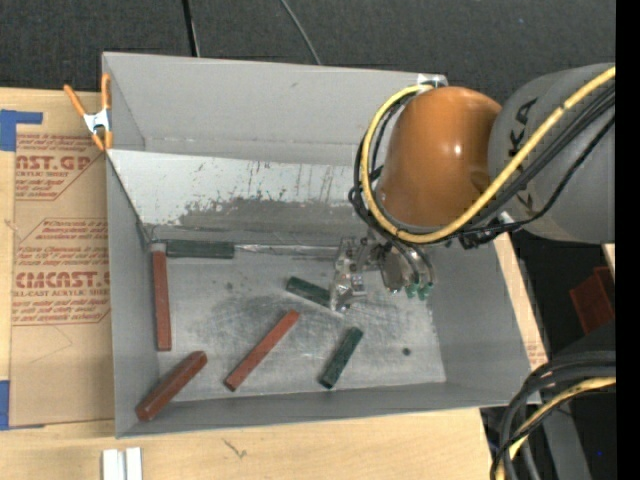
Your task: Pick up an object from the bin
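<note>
Your arm (560, 158) in from 3 o'clock, gripper (345, 290) low in bin (250, 108), dark green block (306, 290) at its 9 o'clock, opening you cannot tell.

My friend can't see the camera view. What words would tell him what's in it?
The robot's gripper is down inside a grey bin, right beside a short dark green bar near the middle. Three red-brown bars and two more green bars lie scattered on the bin floor.
</note>
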{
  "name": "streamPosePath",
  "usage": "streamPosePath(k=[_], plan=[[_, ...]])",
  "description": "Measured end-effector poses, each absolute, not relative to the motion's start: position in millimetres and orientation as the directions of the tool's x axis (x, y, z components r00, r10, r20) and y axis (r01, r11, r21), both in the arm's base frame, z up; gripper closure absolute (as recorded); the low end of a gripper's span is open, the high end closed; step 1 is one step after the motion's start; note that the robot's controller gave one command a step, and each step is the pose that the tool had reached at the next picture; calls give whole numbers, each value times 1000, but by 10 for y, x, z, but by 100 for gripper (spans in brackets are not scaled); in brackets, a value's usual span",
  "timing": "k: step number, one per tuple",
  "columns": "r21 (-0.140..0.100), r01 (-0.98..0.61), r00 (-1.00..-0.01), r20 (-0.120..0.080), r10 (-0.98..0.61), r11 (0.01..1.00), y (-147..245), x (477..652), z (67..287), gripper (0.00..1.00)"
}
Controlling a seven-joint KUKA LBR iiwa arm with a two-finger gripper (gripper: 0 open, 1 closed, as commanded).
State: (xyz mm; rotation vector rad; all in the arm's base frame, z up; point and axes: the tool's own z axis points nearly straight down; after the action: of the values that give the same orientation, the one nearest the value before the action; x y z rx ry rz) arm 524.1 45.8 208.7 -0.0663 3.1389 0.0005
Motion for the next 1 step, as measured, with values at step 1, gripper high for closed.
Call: streamPosePath(k=[1], plan=[[0,-42,-999,-2,-42,999,458,5240,2087,100]])
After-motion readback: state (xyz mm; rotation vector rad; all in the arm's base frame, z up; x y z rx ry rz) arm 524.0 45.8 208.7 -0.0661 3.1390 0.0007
